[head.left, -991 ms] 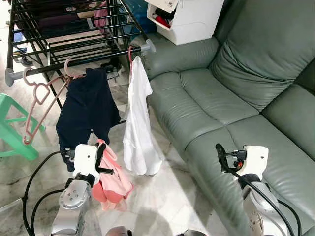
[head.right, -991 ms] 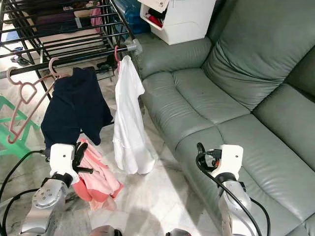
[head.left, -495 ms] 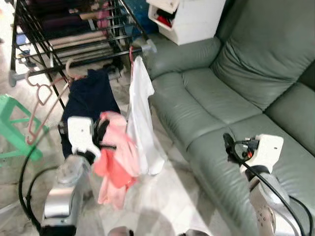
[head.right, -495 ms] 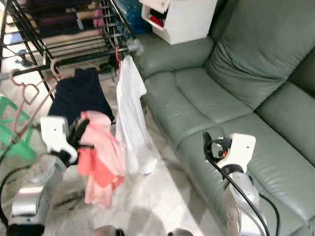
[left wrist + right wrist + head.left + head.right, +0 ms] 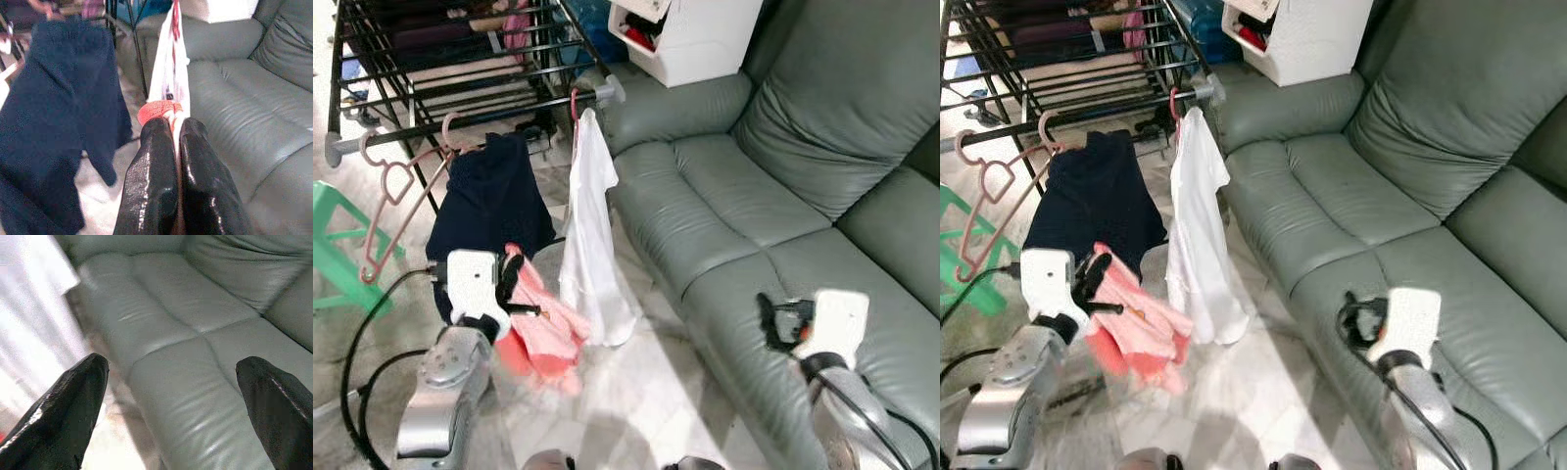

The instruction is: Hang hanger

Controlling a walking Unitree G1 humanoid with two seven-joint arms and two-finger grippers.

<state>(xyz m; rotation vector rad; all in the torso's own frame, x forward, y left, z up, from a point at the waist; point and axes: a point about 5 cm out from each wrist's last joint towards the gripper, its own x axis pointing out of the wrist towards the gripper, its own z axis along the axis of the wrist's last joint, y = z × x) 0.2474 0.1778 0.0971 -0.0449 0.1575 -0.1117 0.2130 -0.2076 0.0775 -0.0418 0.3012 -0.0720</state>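
Left wrist view: the left gripper (image 5: 173, 142) is pinching a pink garment (image 5: 543, 333), holding it below the drying rack rail (image 5: 470, 117), just beside the hanging white shirt (image 5: 592, 245). Right gripper (image 5: 171, 396) is hovering spread over the grey-green sofa (image 5: 783, 196).

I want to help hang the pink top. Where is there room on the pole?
Bare rail lies between the navy garment and the white shirt. It is crowded further left, where empty pink hangers bunch. The left gripper holds the pink garment below.
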